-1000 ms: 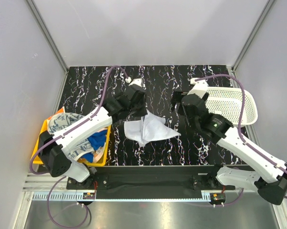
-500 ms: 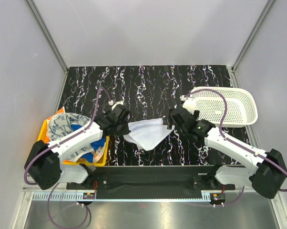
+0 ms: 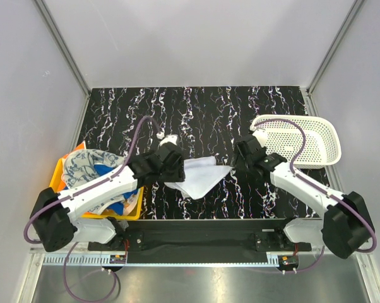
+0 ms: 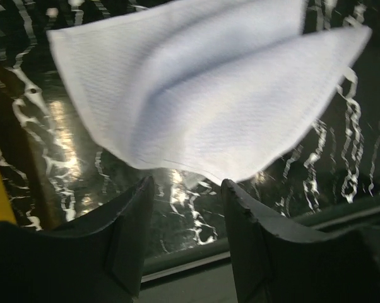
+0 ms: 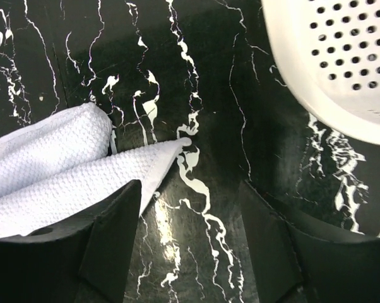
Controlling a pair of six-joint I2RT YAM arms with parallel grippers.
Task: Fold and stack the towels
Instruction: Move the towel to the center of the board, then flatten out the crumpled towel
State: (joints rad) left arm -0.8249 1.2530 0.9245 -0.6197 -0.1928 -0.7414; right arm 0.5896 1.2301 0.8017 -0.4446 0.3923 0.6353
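Note:
A plain white towel [image 3: 200, 176] lies loosely bunched on the black marbled table, also seen in the left wrist view [image 4: 209, 95] and the right wrist view [image 5: 57, 170]. My left gripper [image 3: 176, 172] sits at the towel's left edge, open [image 4: 187, 196], with the cloth just past its fingertips and nothing between them. My right gripper [image 3: 239, 161] is at the towel's right corner, open [image 5: 190, 202], its left finger [image 5: 111, 240] beside the corner without pinching it. More towels fill the bin: a white one with blue pattern [image 3: 83, 163] and a royal blue one [image 3: 117, 189].
The yellow bin [image 3: 134, 211] stands at the left near edge under the left arm. A white perforated basket [image 3: 303, 140], also in the right wrist view [image 5: 335, 57], sits at the right, close behind the right gripper. The table's near edge rail [image 3: 202, 222] runs just below the towel.
The left gripper has opened and let go of the white towel, which now lies on the table. Both arms came down and toward the near edge. The right jaws narrowed somewhat.

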